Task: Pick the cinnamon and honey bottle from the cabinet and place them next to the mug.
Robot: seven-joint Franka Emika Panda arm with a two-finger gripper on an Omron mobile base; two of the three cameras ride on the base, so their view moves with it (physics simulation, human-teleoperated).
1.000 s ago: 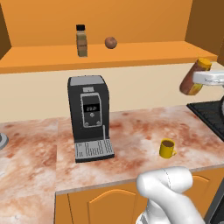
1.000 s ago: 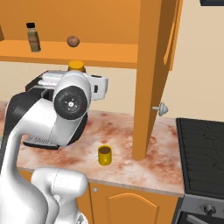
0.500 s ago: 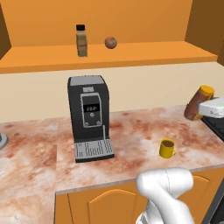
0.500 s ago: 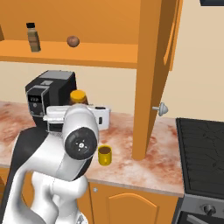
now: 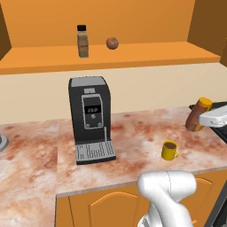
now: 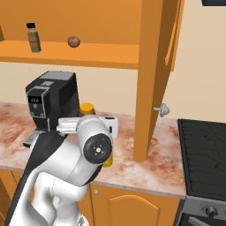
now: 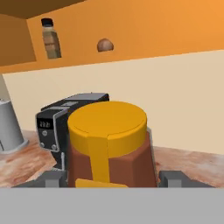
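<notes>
Gripper point(image 7: 114, 177) is clamped on the honey bottle point(image 5: 197, 114), tilted, low over the counter point(image 5: 133, 137) at its right end — near the yellow mug point(image 5: 169, 150), apart from it. Cinnamon jar point(image 5: 82, 41) stands upright on the cabinet shelf point(image 5: 146, 52), beside a brown ball point(image 5: 112, 43). Coffee machine point(image 5: 90, 119) sits below.

Bright, even rendered light, faint soft shadows, no glare; all views sharp and undistorted.
</notes>
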